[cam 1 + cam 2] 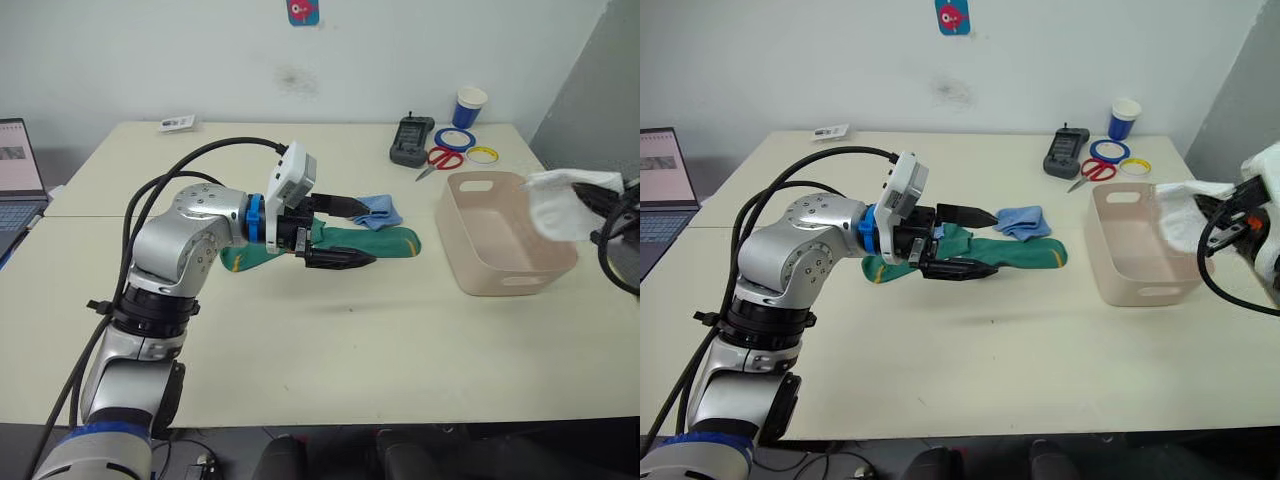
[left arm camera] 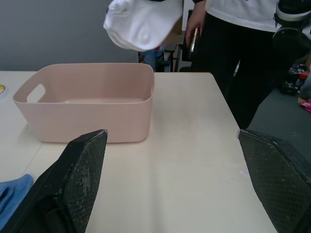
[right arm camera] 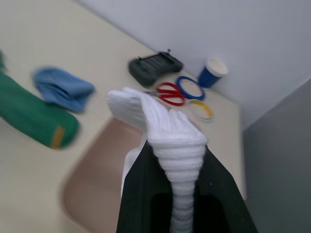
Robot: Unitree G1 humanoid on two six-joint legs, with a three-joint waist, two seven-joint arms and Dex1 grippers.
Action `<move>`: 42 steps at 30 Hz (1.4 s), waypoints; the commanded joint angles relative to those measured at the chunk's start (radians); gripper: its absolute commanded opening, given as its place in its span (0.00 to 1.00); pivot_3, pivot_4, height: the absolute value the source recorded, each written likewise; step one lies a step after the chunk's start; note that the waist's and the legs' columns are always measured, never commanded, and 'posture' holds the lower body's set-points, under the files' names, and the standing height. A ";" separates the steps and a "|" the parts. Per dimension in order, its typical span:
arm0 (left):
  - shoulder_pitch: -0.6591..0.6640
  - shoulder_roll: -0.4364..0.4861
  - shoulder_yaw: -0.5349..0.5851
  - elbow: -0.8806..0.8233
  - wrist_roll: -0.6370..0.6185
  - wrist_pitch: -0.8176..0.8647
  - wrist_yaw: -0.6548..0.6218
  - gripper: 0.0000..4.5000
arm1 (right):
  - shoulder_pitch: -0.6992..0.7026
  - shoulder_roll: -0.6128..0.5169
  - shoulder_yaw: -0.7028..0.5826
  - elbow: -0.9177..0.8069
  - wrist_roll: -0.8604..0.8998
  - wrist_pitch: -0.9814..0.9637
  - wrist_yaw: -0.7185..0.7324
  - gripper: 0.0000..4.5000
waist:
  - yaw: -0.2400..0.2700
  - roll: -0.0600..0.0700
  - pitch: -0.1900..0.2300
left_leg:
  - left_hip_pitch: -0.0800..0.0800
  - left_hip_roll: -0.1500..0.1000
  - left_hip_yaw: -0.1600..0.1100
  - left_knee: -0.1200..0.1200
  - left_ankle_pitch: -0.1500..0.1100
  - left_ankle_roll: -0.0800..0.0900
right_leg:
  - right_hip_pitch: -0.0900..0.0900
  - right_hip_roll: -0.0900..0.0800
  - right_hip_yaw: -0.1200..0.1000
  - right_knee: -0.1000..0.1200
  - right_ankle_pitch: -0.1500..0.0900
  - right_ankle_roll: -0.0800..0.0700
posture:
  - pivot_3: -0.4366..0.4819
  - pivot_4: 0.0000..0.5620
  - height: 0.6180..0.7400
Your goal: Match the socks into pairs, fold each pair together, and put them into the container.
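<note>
While the right hand (image 3: pixel 171 194) grips white socks (image 3: pixel 160 121) above the container (image 1: pixel 500 245), the left hand (image 1: pixel 345 232) hangs open.

Head stereo pair looks forward and down over my arms; whole bench (image 1: pixel 330 360) in frame, back wall across top. Both eyes share same scene, container (image 1: pixel 500 250) at right of frame.

Left wrist camera sits well above bench surface, facing along my left end effector (image 2: pixel 172 184) toward container, at upper left of frame.

Right wrist camera looks outward at a shallow slant from above container along my right end effector (image 3: pixel 176 165); white socks (image 3: pixel 167 136) close at centre, scissors (image 3: pixel 170 93) beyond.
</note>
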 commanded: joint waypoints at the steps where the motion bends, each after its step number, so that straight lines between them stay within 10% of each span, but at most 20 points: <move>1: -0.028 -0.011 0.002 -0.026 -0.009 -0.002 0.004 0.99 | 0.013 -0.076 0.180 0.210 -0.244 -0.421 0.059 0.00 | 0.000 0.000 0.000 | 0.000 0.000 0.000 0.000 0.000 0.000 | 0.000 0.000 0.000 0.000 0.000 0.000 | 0.48 0.27 0.93; 8: -0.010 -0.021 0.006 -0.078 -0.025 0.022 0.033 0.99 | -0.301 -0.024 0.540 0.760 -0.548 -0.952 0.151 0.00 | -0.003 0.002 0.002 | 0.000 0.001 0.003 0.001 0.000 -0.001 | 0.000 -0.001 0.002 0.000 0.001 0.001 | 0.48 0.27 0.93; 23: 0.015 -0.011 0.008 -0.135 -0.041 0.042 0.067 0.99 | -0.614 0.182 0.725 1.292 -0.742 -1.299 0.257 0.00 | 0.005 0.002 0.003 | 0.000 0.002 0.002 0.002 0.003 -0.005 | 0.000 -0.003 0.001 0.004 0.004 -0.004 | 0.48 0.27 0.93; 36: 0.010 -0.011 -0.006 -0.108 -0.017 0.014 0.061 1.00 | -0.604 0.152 0.662 1.072 -0.587 -1.004 0.627 0.99 | 0.004 0.002 0.003 | 0.003 0.002 0.000 0.005 0.004 -0.006 | 0.000 -0.003 0.000 0.013 0.004 -0.004 | 0.48 0.27 0.93; 42: 0.010 -0.008 -0.009 -0.098 -0.009 0.003 0.054 1.00 | -0.562 0.084 0.610 0.841 -0.509 -0.807 0.748 0.99 | 0.006 0.002 0.003 | 0.002 0.002 0.000 0.006 0.004 -0.006 | 0.000 -0.003 0.000 0.013 0.004 -0.004 | 0.48 0.27 0.93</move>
